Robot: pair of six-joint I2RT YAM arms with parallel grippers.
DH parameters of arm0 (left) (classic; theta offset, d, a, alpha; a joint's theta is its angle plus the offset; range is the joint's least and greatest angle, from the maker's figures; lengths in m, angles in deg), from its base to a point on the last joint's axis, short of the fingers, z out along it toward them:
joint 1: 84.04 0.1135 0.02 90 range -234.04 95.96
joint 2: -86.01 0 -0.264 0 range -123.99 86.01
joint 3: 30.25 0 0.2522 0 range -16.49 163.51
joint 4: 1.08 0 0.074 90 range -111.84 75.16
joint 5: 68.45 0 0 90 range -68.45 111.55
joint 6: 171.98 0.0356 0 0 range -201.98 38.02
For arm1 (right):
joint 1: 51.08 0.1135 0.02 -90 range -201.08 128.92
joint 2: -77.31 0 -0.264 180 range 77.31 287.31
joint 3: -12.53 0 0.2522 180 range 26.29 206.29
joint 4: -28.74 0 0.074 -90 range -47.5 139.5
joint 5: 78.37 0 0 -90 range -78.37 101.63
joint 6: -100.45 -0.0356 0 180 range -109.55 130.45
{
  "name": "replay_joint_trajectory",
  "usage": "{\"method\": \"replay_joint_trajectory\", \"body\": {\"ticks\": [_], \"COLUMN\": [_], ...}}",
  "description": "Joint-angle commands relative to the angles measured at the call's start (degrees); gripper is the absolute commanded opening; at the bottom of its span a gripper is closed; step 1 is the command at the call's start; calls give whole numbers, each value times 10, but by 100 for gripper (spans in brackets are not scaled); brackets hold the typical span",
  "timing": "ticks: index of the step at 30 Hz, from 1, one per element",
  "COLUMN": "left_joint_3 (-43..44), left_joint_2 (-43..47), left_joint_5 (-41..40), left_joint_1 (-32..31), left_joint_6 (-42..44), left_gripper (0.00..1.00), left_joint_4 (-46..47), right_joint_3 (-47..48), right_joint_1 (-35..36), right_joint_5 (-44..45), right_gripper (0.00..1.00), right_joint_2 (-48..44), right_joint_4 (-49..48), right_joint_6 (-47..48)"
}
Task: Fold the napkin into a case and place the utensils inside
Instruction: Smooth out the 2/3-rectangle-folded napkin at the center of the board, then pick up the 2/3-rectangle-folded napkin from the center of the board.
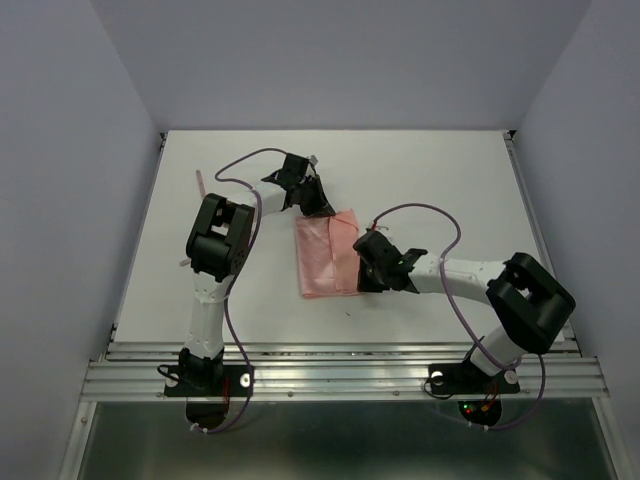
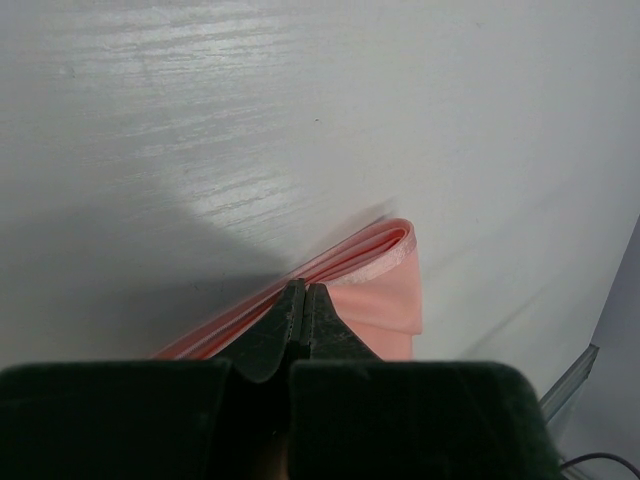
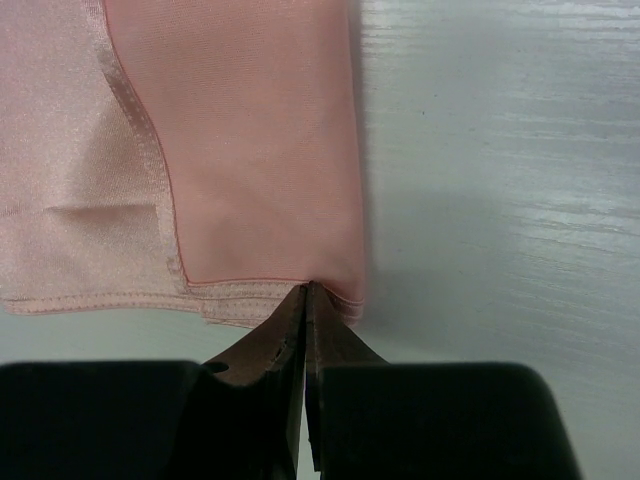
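Fingers of our right gripper are pressed together with only a hairline slit between them. Their tips pinch a corner of the napkin right at its stitched hem. Our left gripper is closed just as tightly. Its fingers meet on a layered edge of the napkin, where the stacked pink folds run off to either side of the tips and curl into a small loop at the corner.

From above we see the napkin lying near the middle of the table as a tall salmon-pink rectangle, folded over on itself. In the right wrist view one smooth layer lies over a shinier one, with a curved hemmed edge between them. The left gripper sits at the cloth's far edge and the right gripper at its right side, toward the near corner.

Out from the cloth, the tabletop is white and faintly streaked. Our left arm bends up on the left and our right arm reaches in from the right, each trailing a purple cable. A slender pale pinkish piece lies near the table's left edge, too small for us to tell what it is. A metal rail runs along the near edge, where both bases are bolted.
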Motion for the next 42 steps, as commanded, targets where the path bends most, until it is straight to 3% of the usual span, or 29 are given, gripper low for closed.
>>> {"method": "replay_joint_trajectory", "body": {"ticks": [1,4,9,10,14,19,24,28,32,37,42], "left_joint_3": [2,-2,-5,-7,-20,-18,-31,-88,-152,-190,-199], "left_joint_2": [13,25,59,66,108,141,181,205,219,221,214], "left_joint_5": [-6,-10,-30,-35,-52,-74,-117,-142,-139,-178,-211], "left_joint_1": [1,0,-2,-2,-3,-4,-2,14,29,32,33], "left_joint_6": [8,14,26,32,48,73,86,79,62,48,36], "left_gripper": [0,4,37,49,69,80,80,73,72,72,64], "left_joint_4": [-3,-4,-13,-18,-28,-59,-89,-92,-64,-56,-57], "right_joint_3": [-1,4,29,33,55,95,156,210,270,349,390], "right_joint_1": [4,4,4,4,4,4,-30,-76,-127,-139,-139], "right_joint_5": [18,46,92,97,120,148,142,113,76,51,21], "right_gripper": [6,7,8,8,10,11,12,12,12,14,14], "right_joint_2": [15,-28,-70,-76,-74,-41,10,59,123,197,239], "right_joint_4": [16,24,56,59,66,65,36,12,-3,-3,-2], "right_joint_6": [-14,-4,7,9,24,41,78,114,149,188,202]}}
